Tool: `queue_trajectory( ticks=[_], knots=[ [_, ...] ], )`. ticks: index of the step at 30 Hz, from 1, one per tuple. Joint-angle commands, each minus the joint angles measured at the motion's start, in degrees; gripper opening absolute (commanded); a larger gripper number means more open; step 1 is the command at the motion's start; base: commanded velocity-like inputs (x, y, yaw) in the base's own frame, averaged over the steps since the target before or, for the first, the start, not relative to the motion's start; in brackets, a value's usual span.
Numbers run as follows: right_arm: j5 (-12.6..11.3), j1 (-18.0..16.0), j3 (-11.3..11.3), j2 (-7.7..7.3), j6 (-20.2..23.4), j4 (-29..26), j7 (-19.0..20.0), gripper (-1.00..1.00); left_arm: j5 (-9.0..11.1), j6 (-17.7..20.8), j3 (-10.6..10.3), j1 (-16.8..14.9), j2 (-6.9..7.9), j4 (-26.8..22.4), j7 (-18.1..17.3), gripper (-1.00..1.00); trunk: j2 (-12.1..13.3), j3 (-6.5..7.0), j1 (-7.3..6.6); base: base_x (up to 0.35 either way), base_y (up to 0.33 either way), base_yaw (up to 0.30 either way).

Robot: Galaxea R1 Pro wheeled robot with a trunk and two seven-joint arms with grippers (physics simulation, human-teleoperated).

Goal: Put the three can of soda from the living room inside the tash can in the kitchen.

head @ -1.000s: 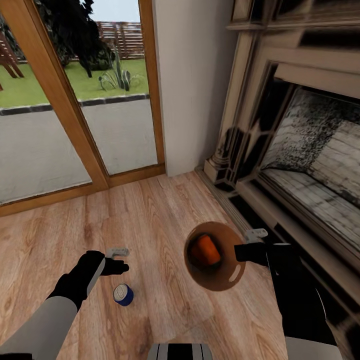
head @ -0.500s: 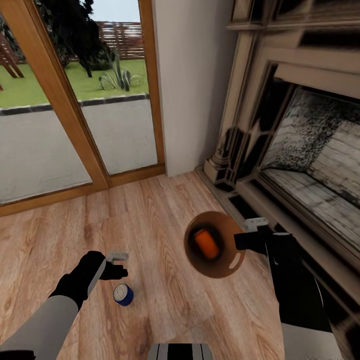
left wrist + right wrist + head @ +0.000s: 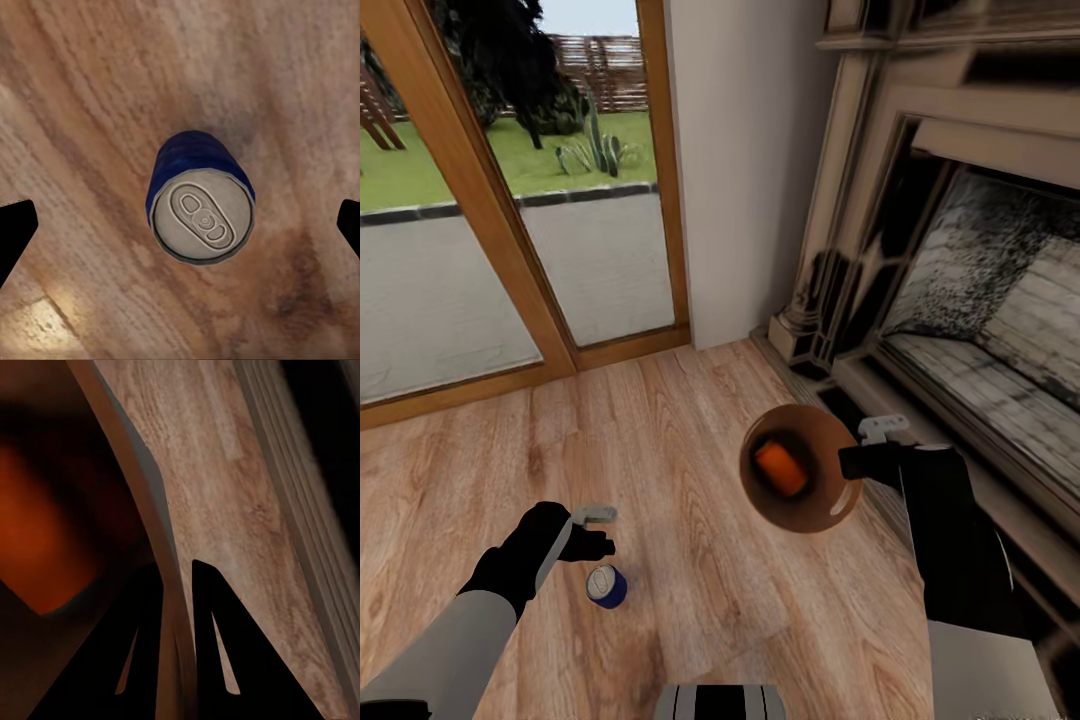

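Beside the dark fireplace [image 3: 970,270], over the wood-plank floor [image 3: 660,440], the right gripper [image 3: 852,462] has carried the trash can [image 3: 802,505] a little higher and further forward than it sat a second ago, and the orange can [image 3: 780,468] inside has shifted with it, so one can is already bagged and the bin is being kept clear of the floor. The right wrist view shows the two fingers [image 3: 142,645] pinched together on the bin's rim [image 3: 161,532], one inside and one outside, with the orange can [image 3: 30,540] as a blur within. The left gripper [image 3: 600,530] has barely moved; it hovers with its jaws spread wide, their dark tips at either edge of the left wrist view, and the blue can [image 3: 201,196] stands upright on the floor directly below and between them, not yet touched. In the head view that blue can [image 3: 606,586] sits just nearer the robot than the left gripper. It looks to be the next pickup, needing a straight descent.
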Motion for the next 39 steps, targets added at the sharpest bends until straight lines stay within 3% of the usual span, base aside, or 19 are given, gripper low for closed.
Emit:
queue_trajectory(
  ticks=[1, 22, 33, 39],
  knots=[
    [-0.9, -0.1, 0.0, -0.02, 0.2, 0.0, 0.3, -1.00, 0.0, 0.0, 0.0, 0.0, 0.00, 0.0, 0.0, 1.00, 0.0, -0.22, 0.01, 0.000, 0.000, 0.000],
    [-0.9, -0.3, 0.3, -0.04, 0.2, 0.0, 0.3, -1.00, 0.0, -0.1, 0.1, 0.0, -0.08, 0.0, 0.2, 1.00, -0.3, -4.87, 0.56, 0.000, 0.000, 0.000],
    [-0.9, -0.4, 0.6, 0.01, 0.2, 0.0, 0.3, -1.00, 0.4, -0.1, 0.1, 0.0, -0.07, -0.3, 0.0, 1.00, -0.3, -4.87, 0.56, 0.000, 0.000, 0.000],
    [-0.9, -2.2, 0.6, -0.03, 0.2, 0.0, 0.3, -1.00, 0.4, -0.1, 0.1, 0.0, -0.08, -0.3, 0.0, 1.00, -0.3, -4.87, 0.56, 0.000, 0.000, 0.000]
  ],
)
